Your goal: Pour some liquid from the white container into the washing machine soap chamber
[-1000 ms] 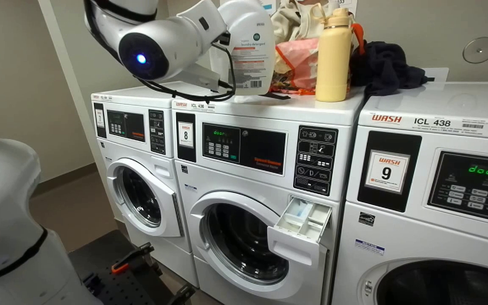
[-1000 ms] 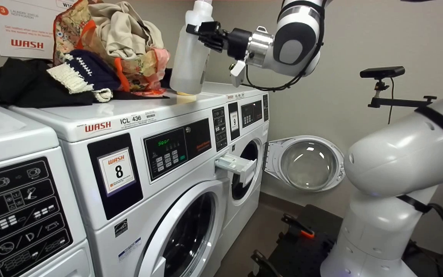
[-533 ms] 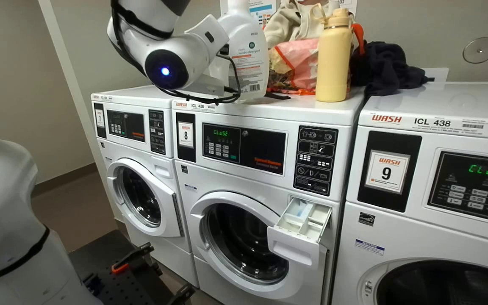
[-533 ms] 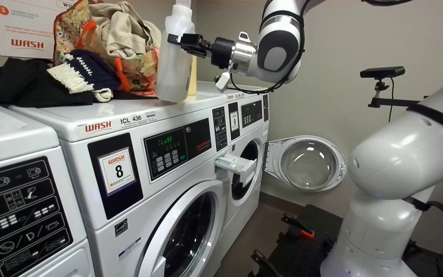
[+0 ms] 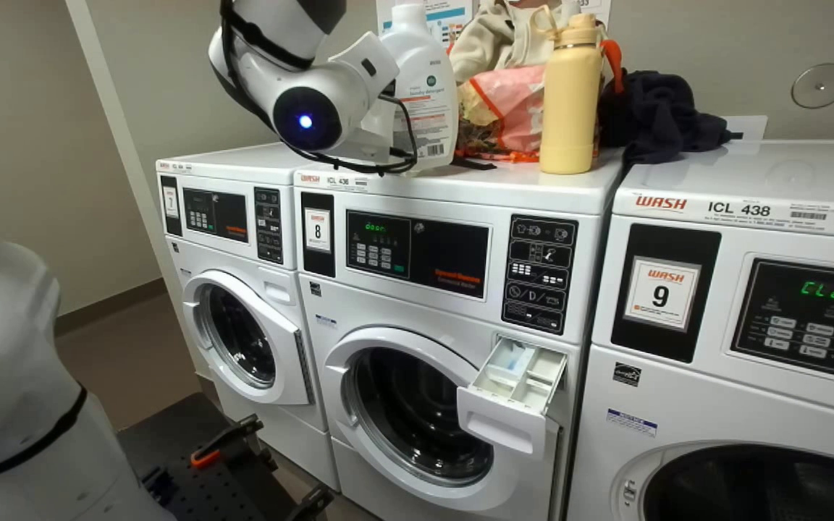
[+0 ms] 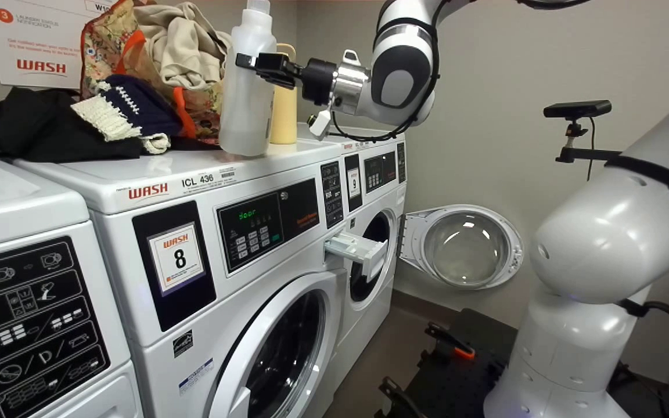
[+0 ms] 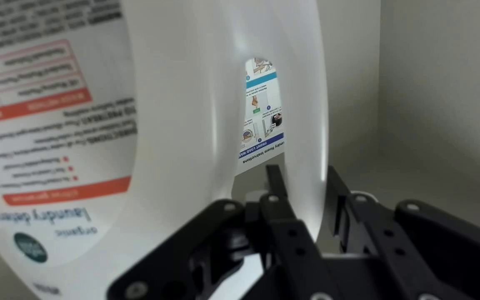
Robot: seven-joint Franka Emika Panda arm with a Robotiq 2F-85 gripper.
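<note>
The white container (image 5: 428,94), a translucent jug with a pale label, is upright at the top of washer 8; it also shows in an exterior view (image 6: 247,116) and in the wrist view (image 7: 173,104). I cannot tell whether its base touches the lid. My gripper (image 6: 253,62) is shut on its side handle; in the wrist view the fingers (image 7: 302,179) stand on both sides of the handle. The soap chamber (image 5: 500,420) is pulled out of the washing machine (image 5: 417,311), right of and below the jug, its compartments visible; it also shows in an exterior view (image 6: 363,249).
A yellow bottle (image 5: 569,101) stands on washer 8 near the jug. A flowered bag (image 6: 195,110) and dark clothes (image 6: 50,125) lie behind. Washer 9 (image 5: 743,405) stands beside it. An open round door (image 6: 468,244) juts out. A camera (image 6: 577,108) stands on a mount.
My gripper and the jug have moved lower, and leftward in the exterior view where the gripper shows. The jug stands straighter, and the yellow bottle now shows beside it there. The drawer is unchanged.
</note>
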